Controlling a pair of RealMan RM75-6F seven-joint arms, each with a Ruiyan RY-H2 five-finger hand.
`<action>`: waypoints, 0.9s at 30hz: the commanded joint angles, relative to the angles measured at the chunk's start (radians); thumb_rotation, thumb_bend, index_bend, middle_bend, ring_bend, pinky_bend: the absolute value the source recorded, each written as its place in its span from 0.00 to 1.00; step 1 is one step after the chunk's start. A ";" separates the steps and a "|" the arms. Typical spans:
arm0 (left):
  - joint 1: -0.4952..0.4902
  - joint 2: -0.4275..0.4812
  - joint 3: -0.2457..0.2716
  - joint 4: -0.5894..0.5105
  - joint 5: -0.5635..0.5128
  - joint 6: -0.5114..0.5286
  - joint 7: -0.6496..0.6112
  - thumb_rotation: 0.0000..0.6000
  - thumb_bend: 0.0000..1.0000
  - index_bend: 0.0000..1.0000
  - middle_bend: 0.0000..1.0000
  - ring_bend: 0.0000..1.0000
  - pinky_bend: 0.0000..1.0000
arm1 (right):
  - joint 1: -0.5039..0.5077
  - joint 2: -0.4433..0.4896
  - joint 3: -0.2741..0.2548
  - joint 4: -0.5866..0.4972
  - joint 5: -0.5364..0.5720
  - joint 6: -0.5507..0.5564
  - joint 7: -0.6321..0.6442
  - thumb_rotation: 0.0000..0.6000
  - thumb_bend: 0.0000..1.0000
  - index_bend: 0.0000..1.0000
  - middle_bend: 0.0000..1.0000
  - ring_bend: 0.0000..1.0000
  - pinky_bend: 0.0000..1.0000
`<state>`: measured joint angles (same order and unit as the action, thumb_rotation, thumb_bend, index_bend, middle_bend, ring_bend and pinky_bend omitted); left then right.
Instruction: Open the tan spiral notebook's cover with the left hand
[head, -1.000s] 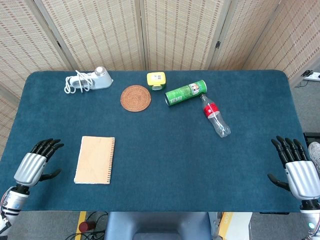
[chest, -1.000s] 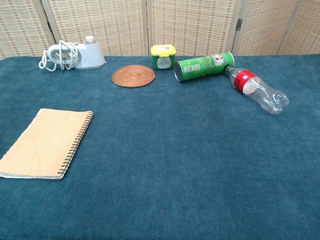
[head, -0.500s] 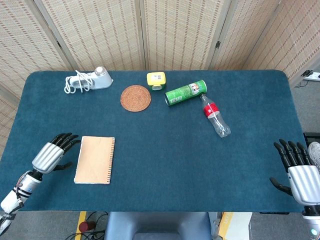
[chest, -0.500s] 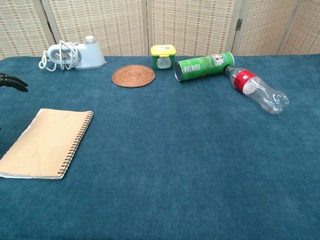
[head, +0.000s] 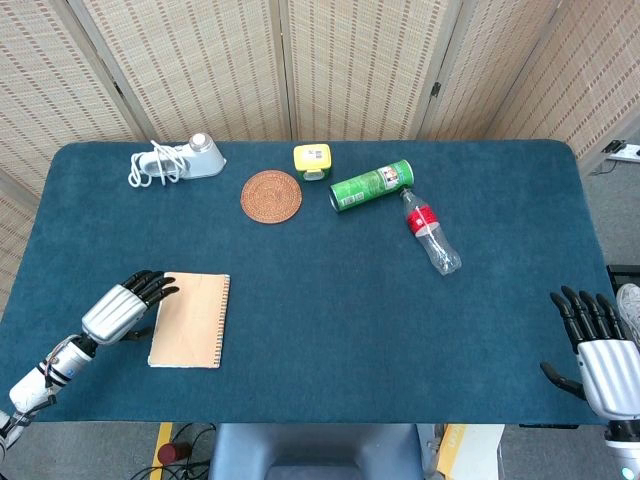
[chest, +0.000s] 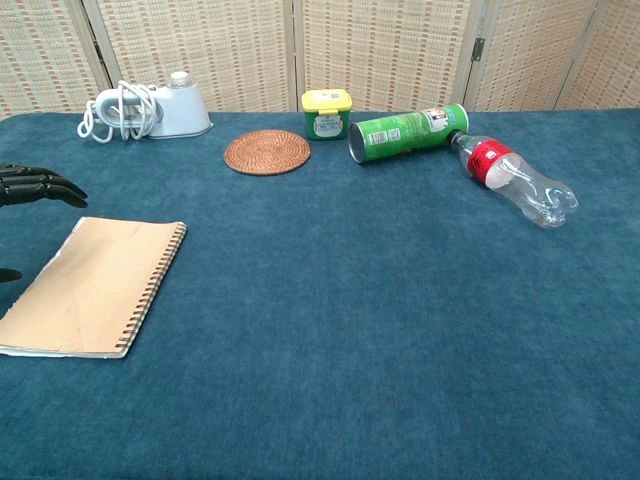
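The notebook lies closed on the desk, spiral to the right. The approach is judged under way: the left hand, empty with fingers apart, hovers at its free left edge. That edge must next be caught and lifted rightward.

My left hand has a ribbed silvery metal back and matt black fingers; the notebook shows matt tan card with a wire spiral, on the tabletop of fuzzy teal cloth
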<state>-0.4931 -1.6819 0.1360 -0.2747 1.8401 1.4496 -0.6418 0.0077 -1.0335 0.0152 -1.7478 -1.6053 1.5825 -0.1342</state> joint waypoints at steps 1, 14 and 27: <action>0.005 -0.007 0.005 0.024 -0.014 -0.005 -0.009 1.00 0.24 0.19 0.17 0.13 0.20 | 0.000 -0.002 0.000 -0.004 -0.006 0.002 -0.004 1.00 0.20 0.00 0.07 0.01 0.01; 0.043 -0.032 0.027 0.080 -0.049 -0.066 -0.017 1.00 0.24 0.19 0.17 0.13 0.20 | 0.006 0.006 0.007 -0.011 -0.012 -0.006 -0.012 1.00 0.21 0.00 0.07 0.01 0.01; 0.047 -0.077 0.043 0.105 -0.062 -0.070 -0.034 1.00 0.24 0.22 0.17 0.13 0.21 | 0.003 0.003 0.005 -0.025 -0.017 -0.007 -0.027 1.00 0.21 0.00 0.07 0.01 0.01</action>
<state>-0.4452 -1.7555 0.1758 -0.1718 1.7767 1.3791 -0.6768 0.0110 -1.0308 0.0205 -1.7721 -1.6219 1.5753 -0.1611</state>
